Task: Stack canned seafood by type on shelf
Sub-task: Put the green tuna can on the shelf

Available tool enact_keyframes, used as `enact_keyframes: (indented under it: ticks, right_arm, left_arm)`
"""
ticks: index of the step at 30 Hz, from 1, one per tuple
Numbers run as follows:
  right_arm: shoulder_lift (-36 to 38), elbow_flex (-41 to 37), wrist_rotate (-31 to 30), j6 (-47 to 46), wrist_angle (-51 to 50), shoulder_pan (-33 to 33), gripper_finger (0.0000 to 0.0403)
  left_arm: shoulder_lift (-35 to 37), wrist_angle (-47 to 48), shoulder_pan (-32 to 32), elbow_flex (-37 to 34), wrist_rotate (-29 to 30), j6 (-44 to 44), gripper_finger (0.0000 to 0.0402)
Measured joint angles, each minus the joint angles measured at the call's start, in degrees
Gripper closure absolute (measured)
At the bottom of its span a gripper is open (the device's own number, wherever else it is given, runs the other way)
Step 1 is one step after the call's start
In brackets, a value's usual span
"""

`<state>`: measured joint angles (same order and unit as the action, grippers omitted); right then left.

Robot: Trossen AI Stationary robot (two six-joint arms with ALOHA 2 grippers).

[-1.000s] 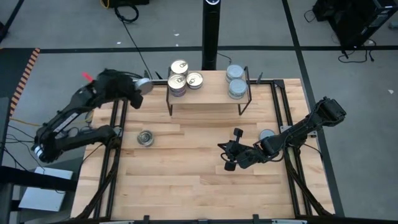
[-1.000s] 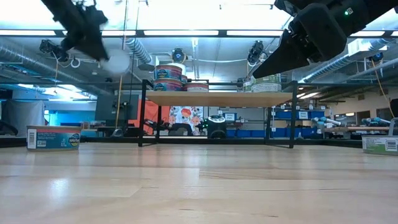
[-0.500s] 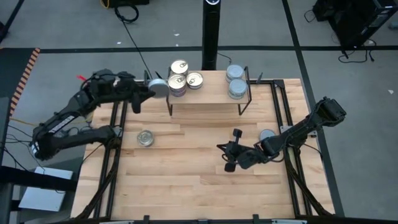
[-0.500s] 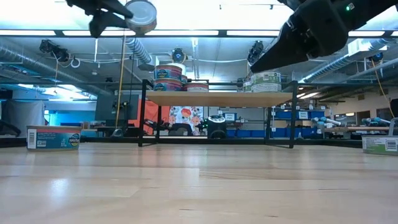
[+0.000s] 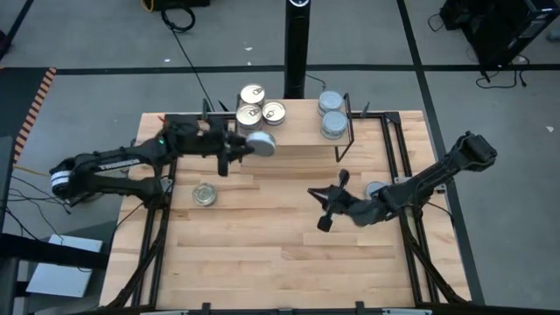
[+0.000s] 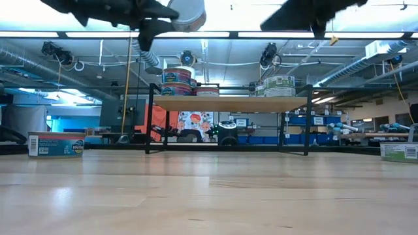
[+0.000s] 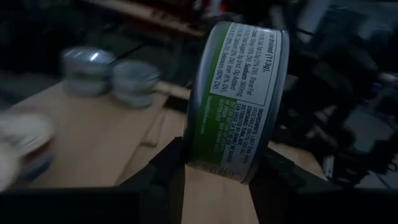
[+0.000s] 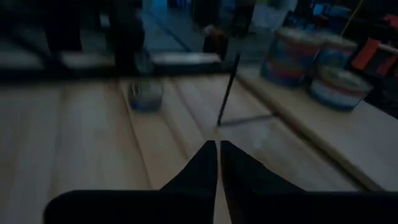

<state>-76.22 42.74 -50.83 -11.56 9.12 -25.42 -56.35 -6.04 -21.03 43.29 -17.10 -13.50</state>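
Left gripper pinching a tin over the shelf; next, hand it to right gripper. Right gripper nearly pressed together, empty.

The left gripper now sits over the front left edge of the shelf, having swung in from just left of the shelf. The tin it carries travels with it, clamped on edge. The right gripper sits slightly nearer the shelf and is raised higher.
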Motion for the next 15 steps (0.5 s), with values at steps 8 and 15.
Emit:
enact_keyframes:
  ticks: [8, 15]
  right_arm:
    - [5.8, 0.0, 6.2, 10.3, 9.4, 5.0, 0.0313]
    - [4.7, 0.2, 8.7, 11.9, 11.8, 9.2, 0.0240]
  left_arm:
    - [-8.4, -18.5, 7.0, -5.6, 2.9, 7.4, 0.0263]
    - [-18.0, -27.4, 8.7, -5.7, 4.6, 7.7, 0.0263]
